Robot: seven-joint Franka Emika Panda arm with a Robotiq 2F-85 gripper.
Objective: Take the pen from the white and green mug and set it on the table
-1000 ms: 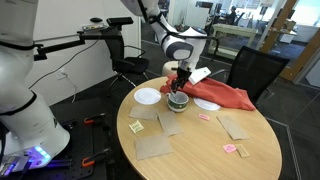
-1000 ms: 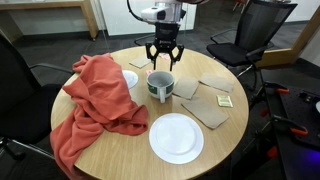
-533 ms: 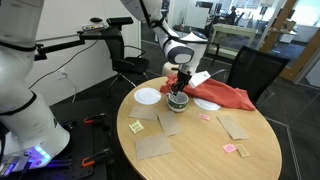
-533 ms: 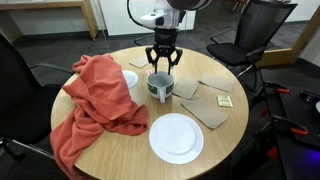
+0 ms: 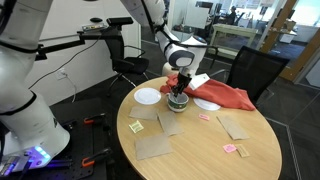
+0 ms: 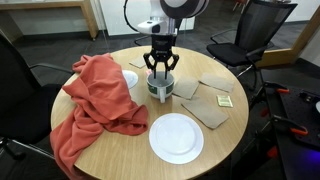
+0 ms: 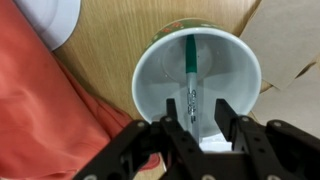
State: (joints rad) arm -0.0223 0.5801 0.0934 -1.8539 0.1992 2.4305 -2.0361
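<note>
two fingers of the gripper (image 7: 205, 128) hang open over the white and green mug (image 7: 158, 85), empty, flanking the pen (image 7: 191, 70) leaning inside, apparently lined up to pinch it.

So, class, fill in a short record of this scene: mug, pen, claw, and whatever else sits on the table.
mug: upright on the table, beside the red cloth
pen: inside mug, not gripped
claw: open, over the mug's mouth
also on table: white plate, tan squares
</note>
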